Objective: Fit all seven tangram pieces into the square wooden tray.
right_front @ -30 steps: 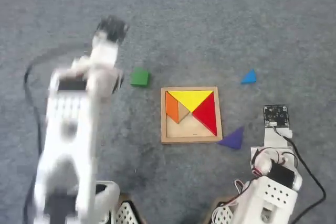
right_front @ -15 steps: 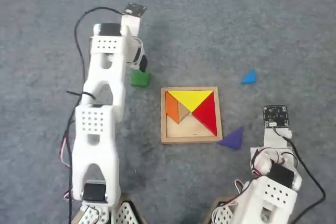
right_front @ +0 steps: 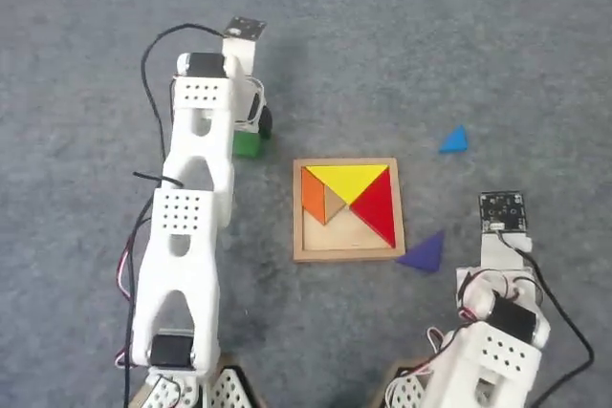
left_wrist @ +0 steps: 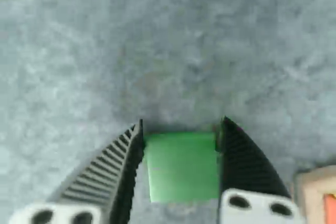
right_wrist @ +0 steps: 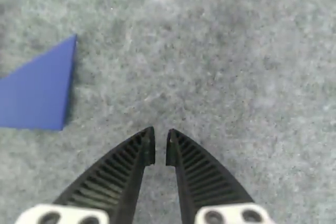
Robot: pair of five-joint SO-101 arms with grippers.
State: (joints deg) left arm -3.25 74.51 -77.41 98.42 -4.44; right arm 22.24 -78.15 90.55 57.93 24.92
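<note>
The square wooden tray [right_front: 298,236] holds a yellow triangle [right_front: 346,180], a red triangle [right_front: 376,209] and an orange piece [right_front: 313,196]. Left of it lies a green square [right_front: 247,146] flat on the carpet. My left gripper [right_front: 256,126] is down over it. In the left wrist view the green square [left_wrist: 181,166] sits between the open fingers of the left gripper [left_wrist: 181,127], which stand close against both its sides. A purple triangle [right_front: 423,252] lies by the tray's right corner. My right gripper [right_wrist: 160,145] is shut and empty above bare carpet beside that purple triangle [right_wrist: 37,95].
A small light-blue triangle [right_front: 453,140] lies to the back right of the tray. The right arm [right_front: 502,236] rests near the front right. A corner of the tray [left_wrist: 315,192] shows close to the left gripper. Grey carpet covers the table.
The left arm swung from the left side out to the green square and has come down over it, covering part of it. The right arm has kept still.
</note>
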